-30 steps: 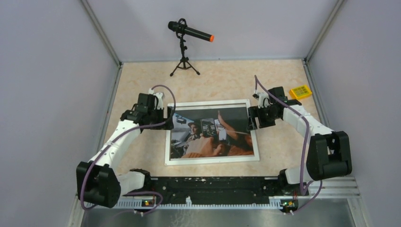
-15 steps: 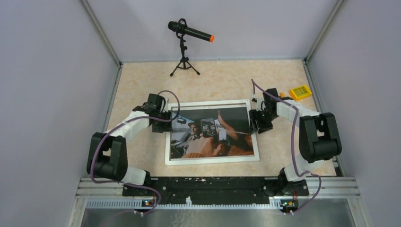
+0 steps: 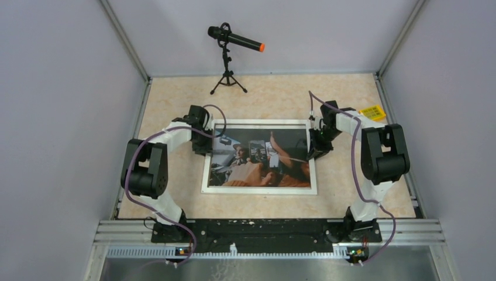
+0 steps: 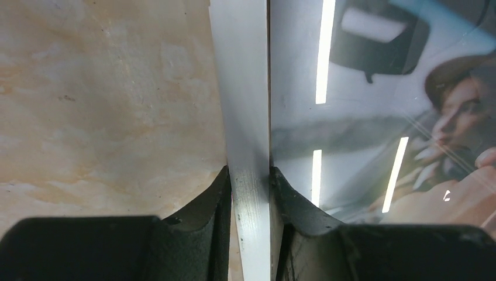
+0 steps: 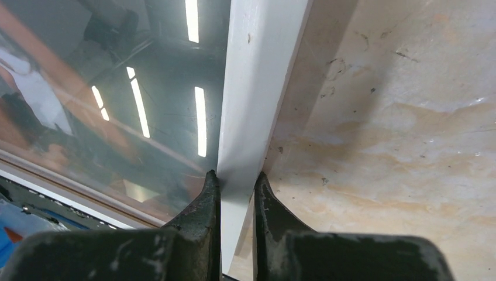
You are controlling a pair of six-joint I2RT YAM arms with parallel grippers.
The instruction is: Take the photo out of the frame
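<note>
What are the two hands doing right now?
Left hand shut on frame, left rim. Right hand shut on right rim. Photo inside, face up. Nothing blocking.

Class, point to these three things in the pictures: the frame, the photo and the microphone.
frame (image 3: 260, 190): top external view, on its white near rim.
photo (image 3: 257, 158): top external view, on the middle of the print.
microphone (image 3: 238, 40): top external view, on its black barrel.

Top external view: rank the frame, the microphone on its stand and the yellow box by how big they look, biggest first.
1. the frame, by far the largest.
2. the microphone on its stand; it stands farther back, so it may look smaller than it is.
3. the yellow box, the smallest, though the right arm seems to cover part of it.
</note>
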